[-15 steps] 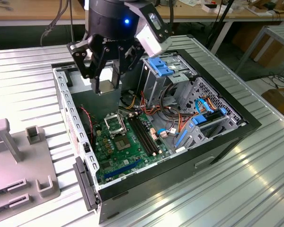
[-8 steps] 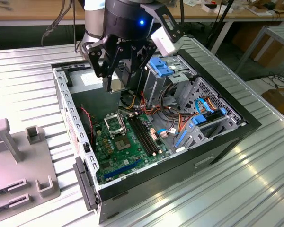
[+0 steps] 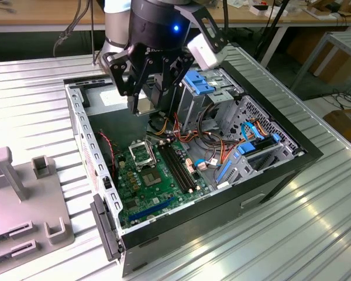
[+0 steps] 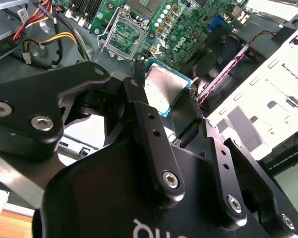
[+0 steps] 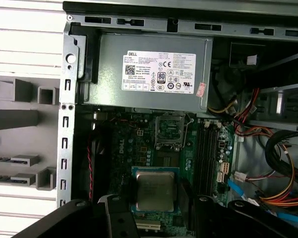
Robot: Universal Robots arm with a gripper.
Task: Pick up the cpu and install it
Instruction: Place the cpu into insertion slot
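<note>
The cpu (image 3: 145, 106) is a small square chip with a silver-grey metal top and a green-blue edge. My gripper (image 3: 145, 103) is shut on it, one black finger on each of two opposite sides. I hold it in the air above the open computer case, over the power-supply end of the board. In both wrist views the cpu (image 4: 164, 90) (image 5: 155, 191) lies flat between the fingers (image 4: 148, 124). The black socket (image 3: 141, 155) (image 5: 170, 130) (image 4: 124, 34) with its metal frame sits on the green motherboard below, apart from the chip.
A grey power-supply box (image 5: 154, 69) fills the case's far end. Long black memory slots (image 3: 178, 170) run beside the socket. A drive cage (image 3: 207, 93) with blue clips and cable bundles (image 3: 222, 146) crowd the exterior view's right. A grey fixture (image 3: 11, 193) stands on the table outside the case.
</note>
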